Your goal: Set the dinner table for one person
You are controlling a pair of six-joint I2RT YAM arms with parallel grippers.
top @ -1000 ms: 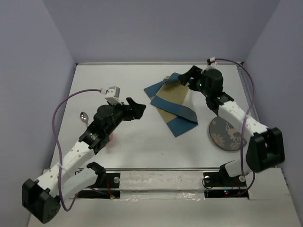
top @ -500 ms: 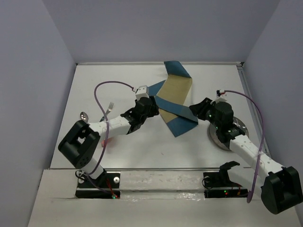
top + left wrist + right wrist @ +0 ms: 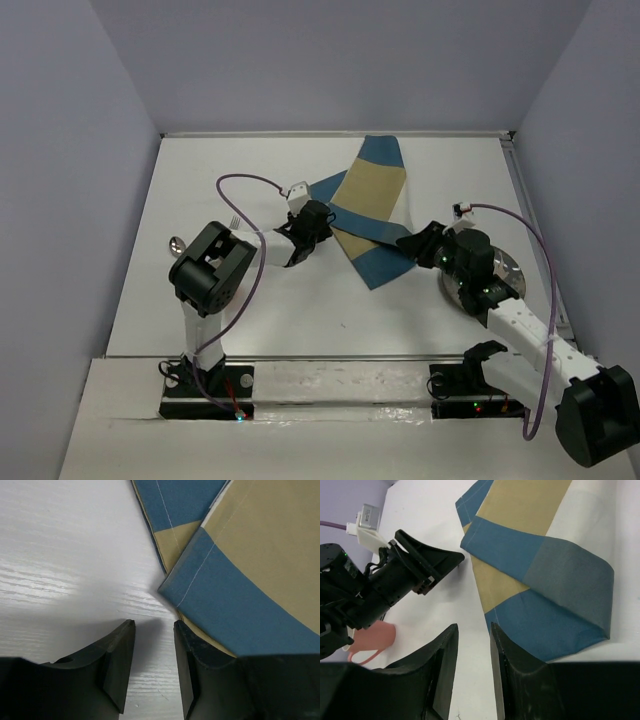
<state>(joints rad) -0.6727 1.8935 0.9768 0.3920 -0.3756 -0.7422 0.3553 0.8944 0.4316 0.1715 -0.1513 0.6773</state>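
The dinner table [image 3: 250, 180] fills the floor of the walled bay directly ahead of my two bases and lies square to them. Its edges run straight across and straight away. Perspective keeps me from saying which is the long axis.

Finding: setting is at an early stage.

- The checked placemat [image 3: 372, 205] lies centre-right, folded over itself in several layers and not flat. Its long axis runs from the far edge back toward me.
- The dark patterned plate [image 3: 510, 268] sits on bare tabletop to the right, beside the mat and not on it.
- My left gripper [image 3: 154, 625] is at the mat's left corner, jaws half closed. Only bare table shows in the gap, and nothing is held.
- My right gripper [image 3: 473, 630] hovers well above the table by the mat's right end, in the same condition.
- The pink mug [image 3: 374, 635] and the spoon [image 3: 177, 244] lie well left, unplaced.

Outstanding: flatten the mat, then place the plate, cutlery and mug.
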